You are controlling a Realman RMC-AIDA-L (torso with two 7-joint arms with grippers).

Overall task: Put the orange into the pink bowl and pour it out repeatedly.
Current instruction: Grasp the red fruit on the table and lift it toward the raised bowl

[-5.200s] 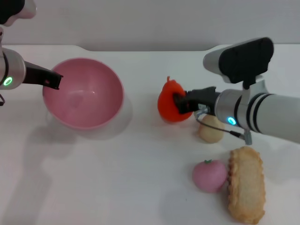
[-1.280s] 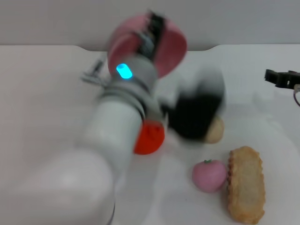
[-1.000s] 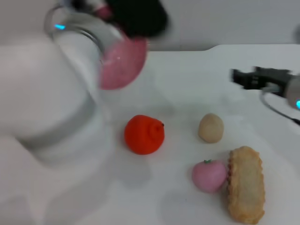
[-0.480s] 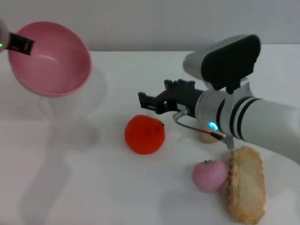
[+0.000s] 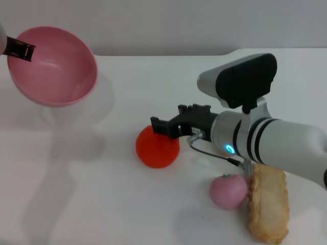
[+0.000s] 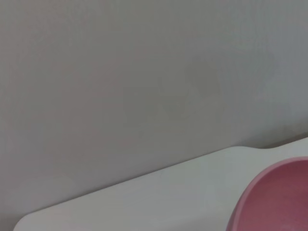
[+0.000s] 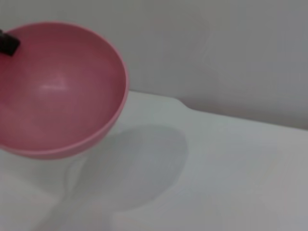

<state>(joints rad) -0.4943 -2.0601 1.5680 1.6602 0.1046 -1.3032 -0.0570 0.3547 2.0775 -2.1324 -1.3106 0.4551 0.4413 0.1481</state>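
Bright red-orange, glossy, round toy orange (image 5: 157, 149) down on the white tabletop (image 5: 102, 204), near the middle, bare and unheld. Smooth skin, even colour, upper right edge tucked behind black fingertips. Right gripper (image 5: 166, 125) directly over that upper edge, black fingers spread, not closed on the fruit; whether touching the skin, impossible to tell. Silver-and-black right arm stretching in from the right, blue light glowing on the wrist.

Plain, smooth, round pink plastic bowl (image 5: 55, 66) up off the table at far left, tilted with the open mouth facing the camera, inside empty, soft grey shadow cast on the tabletop beneath. Left gripper (image 5: 19, 50) pinching the bowl's rim at its left edge, one black finger lying over the lip. Same bowl in the upper left of the right wrist view (image 7: 57, 91), deep and wide.

Small pink round fruit with green stem (image 5: 228, 191) in front on the right, touching a long tan ridged biscuit-shaped toy (image 5: 267, 205).
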